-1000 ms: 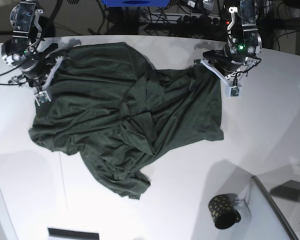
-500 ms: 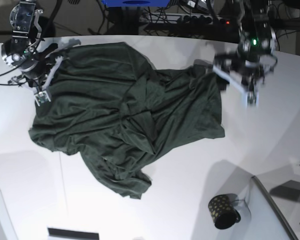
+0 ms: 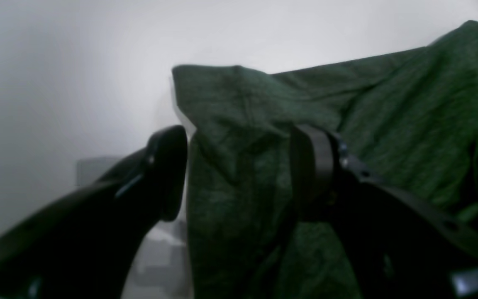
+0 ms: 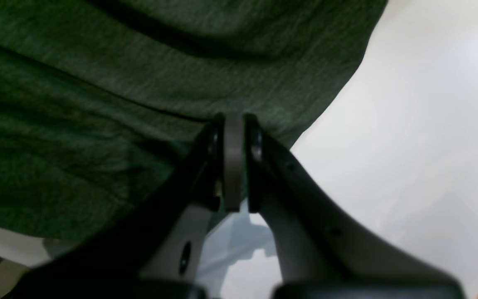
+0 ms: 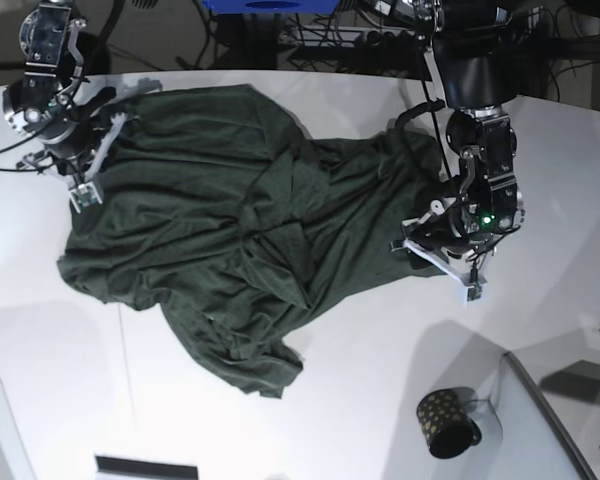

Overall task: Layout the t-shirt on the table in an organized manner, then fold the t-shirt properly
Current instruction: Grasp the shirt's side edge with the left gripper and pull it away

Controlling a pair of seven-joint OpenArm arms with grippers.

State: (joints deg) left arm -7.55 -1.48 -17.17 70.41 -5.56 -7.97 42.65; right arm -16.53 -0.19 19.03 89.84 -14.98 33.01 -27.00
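The dark green t-shirt (image 5: 250,230) lies rumpled and spread across the middle of the white counter (image 5: 310,400), with folds bunched near its centre. The left end effector (image 3: 239,170) sits at the shirt's lower corner on the base view's right, its jaws spread wide with a fold of fabric between them, not pinched. The right end effector (image 4: 234,162) rests at the shirt's far edge on the view's left, jaws pressed together; whether cloth is caught between them cannot be told. A dotted mug (image 5: 446,422) stands near the counter's front edge.
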